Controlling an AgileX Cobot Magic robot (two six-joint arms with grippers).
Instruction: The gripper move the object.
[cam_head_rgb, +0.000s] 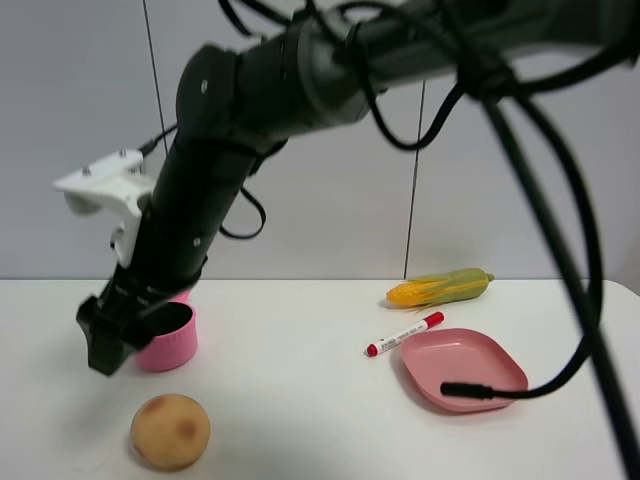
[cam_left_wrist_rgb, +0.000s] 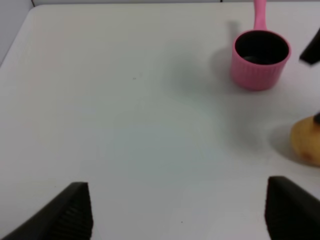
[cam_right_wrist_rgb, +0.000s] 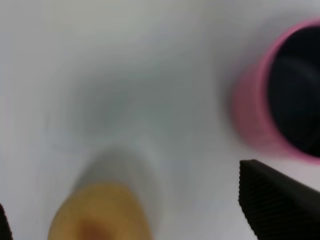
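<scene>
The object, a round tan-orange fruit (cam_head_rgb: 170, 431) with reddish blotches, lies on the white table at the front left. It also shows in the left wrist view (cam_left_wrist_rgb: 307, 142) and, blurred, in the right wrist view (cam_right_wrist_rgb: 100, 212). My right gripper (cam_head_rgb: 105, 340) reaches across to the left and hangs open just above and behind the fruit, beside the pink saucepan. In the right wrist view the right gripper (cam_right_wrist_rgb: 125, 197) has its jaws wide apart over the fruit, empty. My left gripper (cam_left_wrist_rgb: 180, 215) is open and empty over bare table, left of the fruit.
A pink saucepan (cam_head_rgb: 168, 340) stands right behind the fruit, also in the wrist views (cam_left_wrist_rgb: 260, 57) (cam_right_wrist_rgb: 285, 120). To the right lie a corn cob (cam_head_rgb: 440, 288), a red marker (cam_head_rgb: 403, 334) and a pink plate (cam_head_rgb: 462, 368). Black cables hang over the right side.
</scene>
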